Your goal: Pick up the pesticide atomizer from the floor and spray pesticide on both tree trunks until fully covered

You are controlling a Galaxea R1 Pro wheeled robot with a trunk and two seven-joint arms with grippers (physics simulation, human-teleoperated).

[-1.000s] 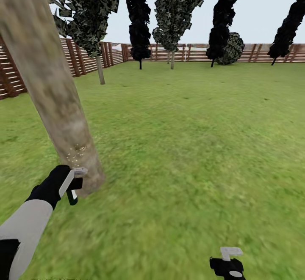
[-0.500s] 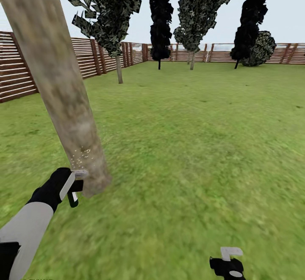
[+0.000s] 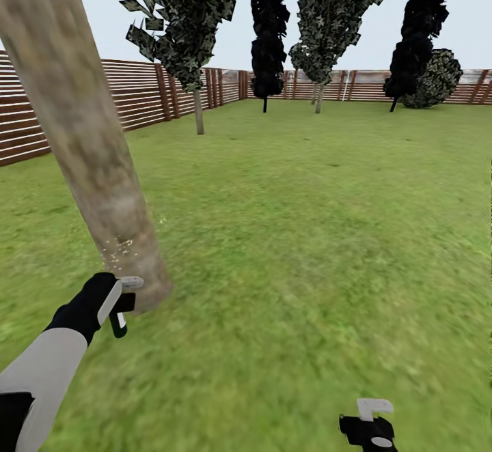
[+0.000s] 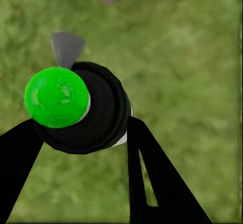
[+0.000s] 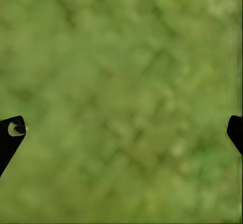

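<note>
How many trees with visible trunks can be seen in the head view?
6. The thick trunk beside the left gripper; one by the left fence; four along the back fence. More may be hidden.

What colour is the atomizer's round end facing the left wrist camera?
Bright green, on a black atomizer; clearest in the left wrist view.

At your ten o'clock the tree trunk (image 3: 82,145) looks matt, blotchy bark; the atomizer (image 4: 86,110) looks glossy plastic.
</note>
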